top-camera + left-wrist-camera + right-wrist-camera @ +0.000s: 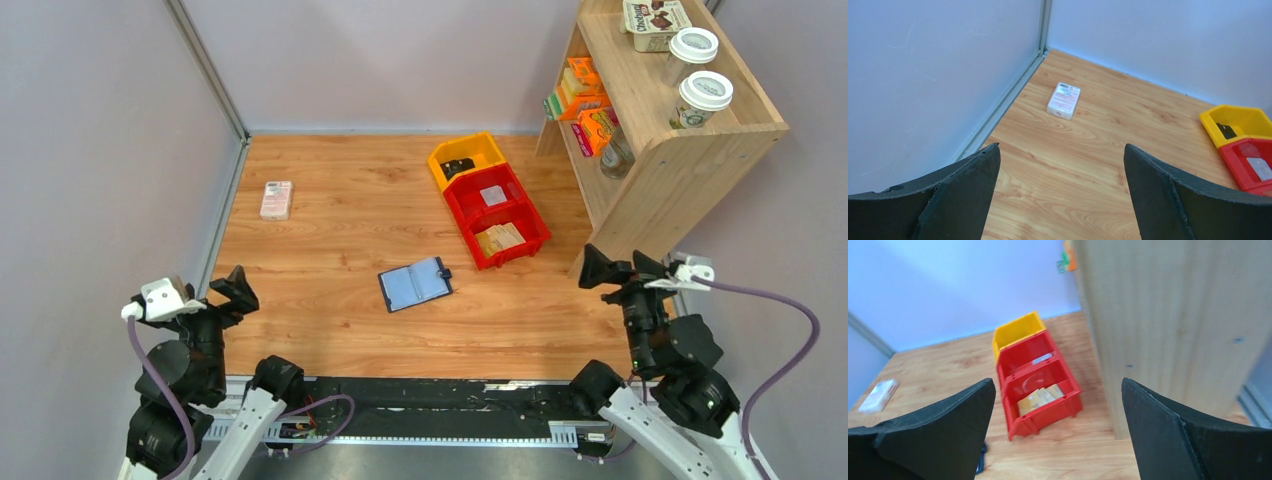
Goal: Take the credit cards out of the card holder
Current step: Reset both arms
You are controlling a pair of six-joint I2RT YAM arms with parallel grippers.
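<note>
The card holder point(416, 285) is seen lying open at mid-table, near red bins point(520, 250) filled with a grey square point(493, 195) and tan packets point(500, 240). A black object point(458, 167) is held in the yellow bin point(470, 148). The left gripper point(1061, 145) and right gripper point(1058, 380) are spread apart, empty.

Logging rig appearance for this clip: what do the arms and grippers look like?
Both arms have black joints on white lower links. The left gripper and right gripper have broad, matte black wedge fingers. A white camera mount sits at each wrist, trailing a purple-grey cable.
</note>
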